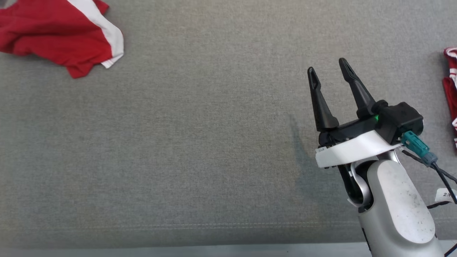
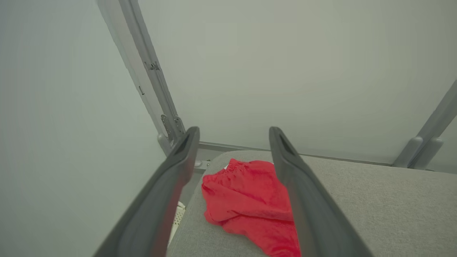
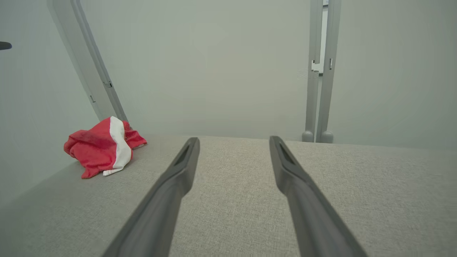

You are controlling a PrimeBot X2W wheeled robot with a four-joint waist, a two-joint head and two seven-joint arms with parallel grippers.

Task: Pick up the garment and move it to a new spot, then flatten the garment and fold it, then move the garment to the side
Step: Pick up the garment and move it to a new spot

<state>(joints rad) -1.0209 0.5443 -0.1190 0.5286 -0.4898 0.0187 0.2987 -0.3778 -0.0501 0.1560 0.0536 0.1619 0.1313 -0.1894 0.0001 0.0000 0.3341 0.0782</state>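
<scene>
Head view: crumpled red cloth garment with a white band (image 1: 53, 35) lies at the far left corner of the flat grey woven fabric surface (image 1: 178, 142). Top and left frame edges cut it off, so its full outline can't be read. The right gripper (image 1: 327, 65) is over bare fabric at the right, well apart from the garment, with its dark fingers spread and nothing between them. A teal plug connector (image 1: 414, 141) sits on its wrist. A red-and-white striped cloth piece (image 1: 451, 89) is at the right edge, mostly cropped, can't tell what it is.

Left wrist view: left gripper (image 2: 234, 130) has its fingers wide apart and holds nothing. The garment (image 2: 246, 200) shows between them, lying on the surface near its corner. The right-hand finger covers part of it and the frame bottom cuts it off. A grey metal frame post (image 2: 150, 71) slants up behind.

Right wrist view: right gripper (image 3: 234, 139) has its fingers spread over bare grey fabric. The garment (image 3: 96, 150) is far off to the left, at the foot of the slanted post (image 3: 93, 71), white band facing the camera. The folds are too bunched to tell its type.
</scene>
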